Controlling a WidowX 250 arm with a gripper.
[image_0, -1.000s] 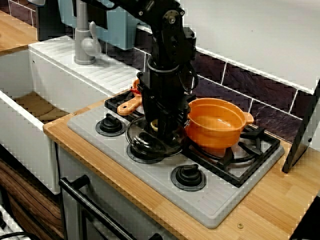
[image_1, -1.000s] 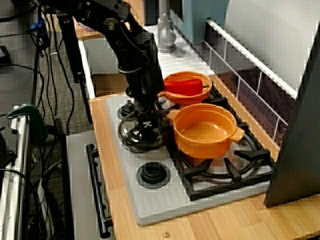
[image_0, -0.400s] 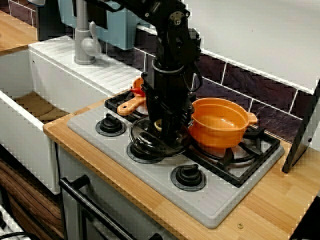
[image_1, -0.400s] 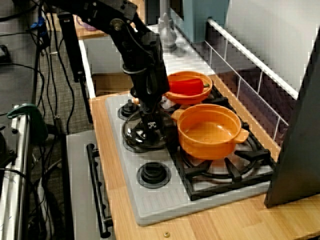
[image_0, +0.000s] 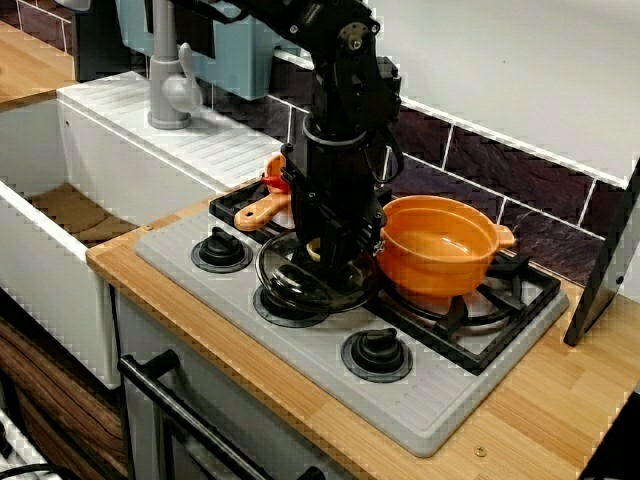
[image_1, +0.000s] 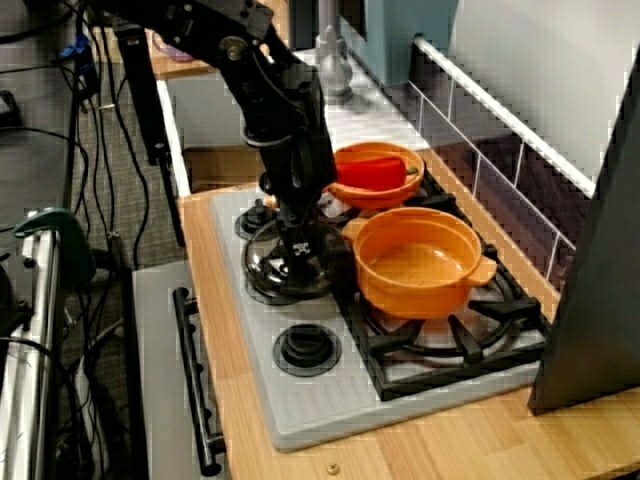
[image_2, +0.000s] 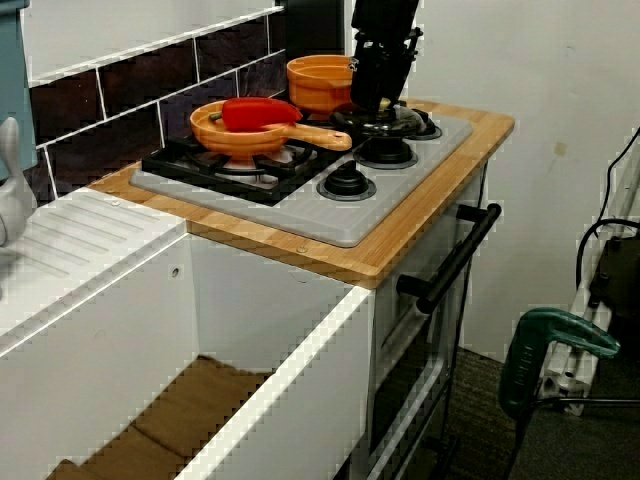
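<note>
My gripper (image_0: 322, 252) reaches down from the black arm and is shut on the knob of a clear glass lid (image_0: 290, 285). The lid hovers low over the front of the grey stove top (image_0: 430, 400), over the middle one of its three knobs. Its right edge is close against an orange pot (image_0: 440, 245) that stands on the right burner. The view from the stove's end shows the gripper (image_1: 298, 245), lid (image_1: 275, 270) and pot (image_1: 415, 262) side by side. From the sink side, the gripper (image_2: 380, 100) sits on the lid (image_2: 385, 118), with the pot (image_2: 315, 82) behind.
An orange pan (image_2: 240, 130) holding a red item (image_2: 258, 112) sits on the back-left burner. Three black knobs (image_0: 220, 248) (image_0: 377, 352) stick up at the stove front. A faucet (image_0: 170, 80) and a white sink (image_0: 40, 200) lie to the left. A dark panel (image_0: 610, 260) leans at right.
The gripper and lid have shifted slightly right toward the pot over the last second. The pot has slid a little to the right. Hardly any motion in the last half second.
</note>
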